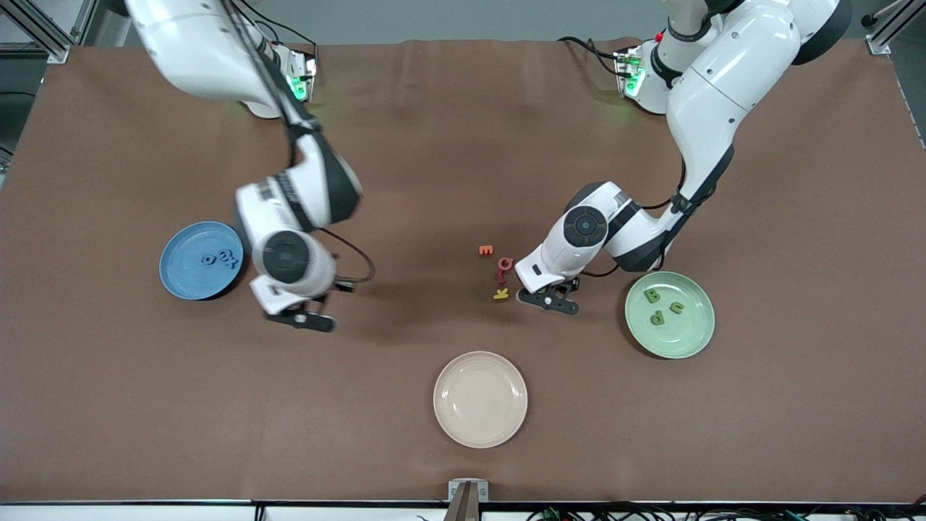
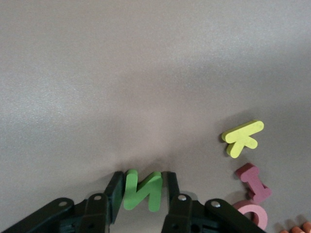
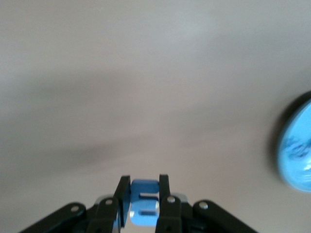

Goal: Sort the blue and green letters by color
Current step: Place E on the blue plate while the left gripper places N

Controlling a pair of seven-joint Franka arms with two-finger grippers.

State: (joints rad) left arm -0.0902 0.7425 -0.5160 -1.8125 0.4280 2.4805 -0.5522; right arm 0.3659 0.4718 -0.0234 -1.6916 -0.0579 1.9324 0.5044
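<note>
Bare bench (image 1: 448,145) lay open between the arms; loose letters (image 1: 500,271) crowded the left end effector (image 1: 551,300).

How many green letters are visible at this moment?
4. Three lie in the green plate: B, one, one. The fourth, N, is between the left gripper's closing fingers. None seems hidden.

Setting was a robotics lab bench, not a home. A brown mat (image 1: 463,145) covered the whole table, with two white robot arms bolted at its far edge, green status lights lit at their bases. Aluminium framing (image 1: 43,29) stood at the far corners. Cables (image 1: 593,514) ran along the near edge, beside a small camera mount (image 1: 467,496).
</note>
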